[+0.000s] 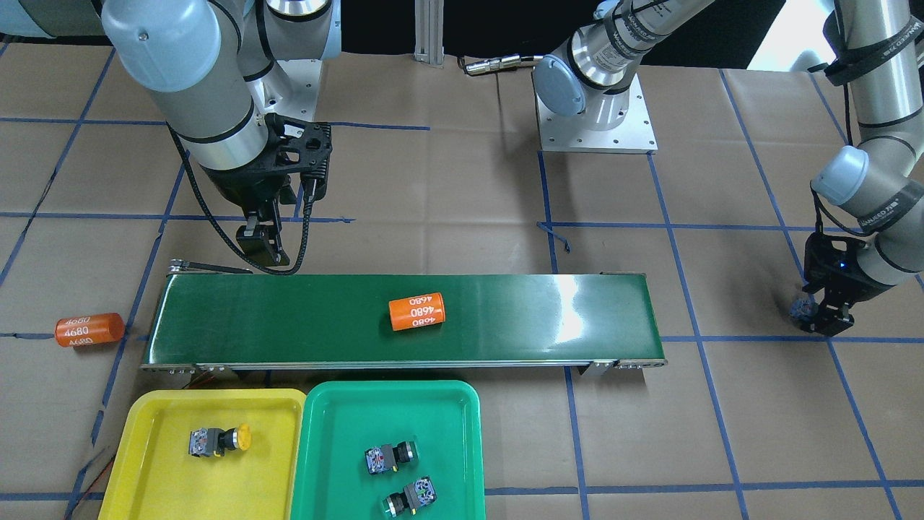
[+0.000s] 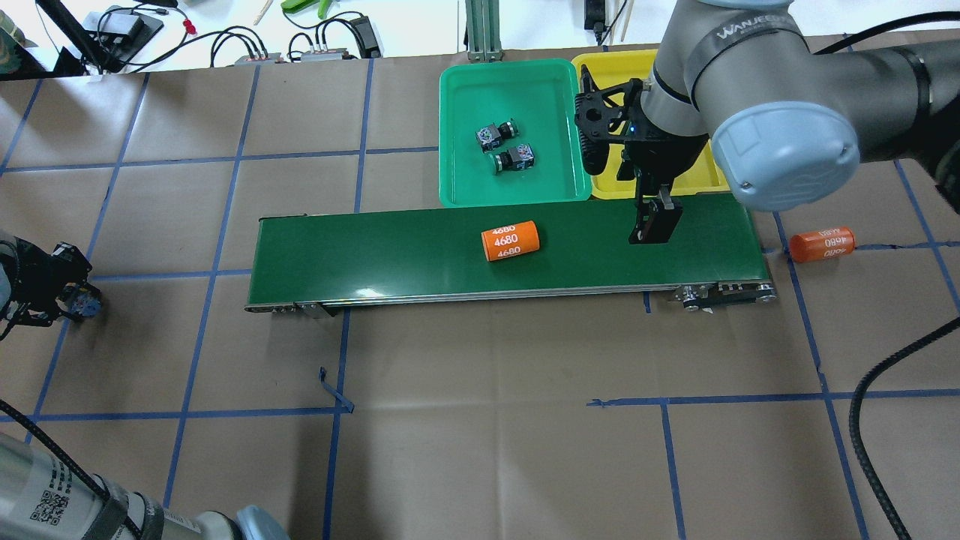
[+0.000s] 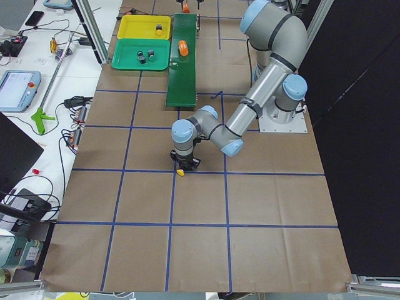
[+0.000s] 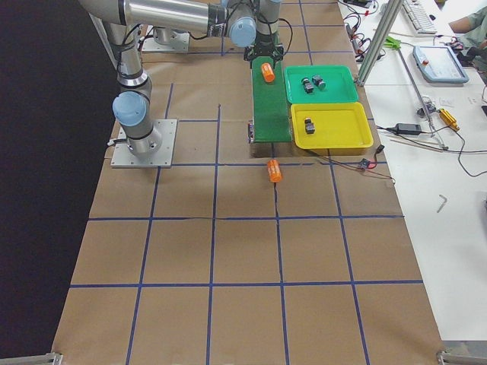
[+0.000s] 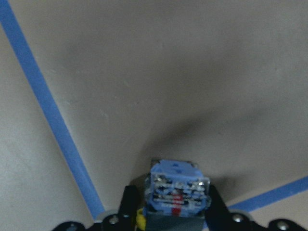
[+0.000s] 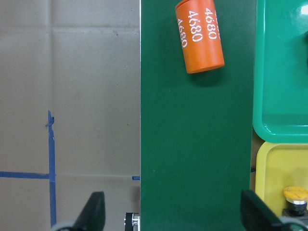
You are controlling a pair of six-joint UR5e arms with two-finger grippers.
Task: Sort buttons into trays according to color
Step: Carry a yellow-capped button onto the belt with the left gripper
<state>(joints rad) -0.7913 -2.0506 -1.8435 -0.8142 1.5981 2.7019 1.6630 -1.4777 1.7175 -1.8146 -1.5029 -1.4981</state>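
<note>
Brown-papered bench point(image 1: 447, 180). Front view: the left gripper point(image 1: 823, 318) sits low at the bench's right end, clamped on the last button point(image 1: 800, 309). The yellow tray point(image 1: 144, 448) lies well apart, along the near edge towards the left end. Left wrist: the button stands upright, terminal block up, yellow cap down. Right wrist: the right gripper point(image 6: 174, 214), nearer that tray, hangs spread wide over the belt point(image 6: 192, 120).

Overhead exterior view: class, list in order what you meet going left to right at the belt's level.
left gripper, shut on a yellow button → orange cylinder on the conveyor belt → right gripper → orange cylinder beyond the belt's end
</note>
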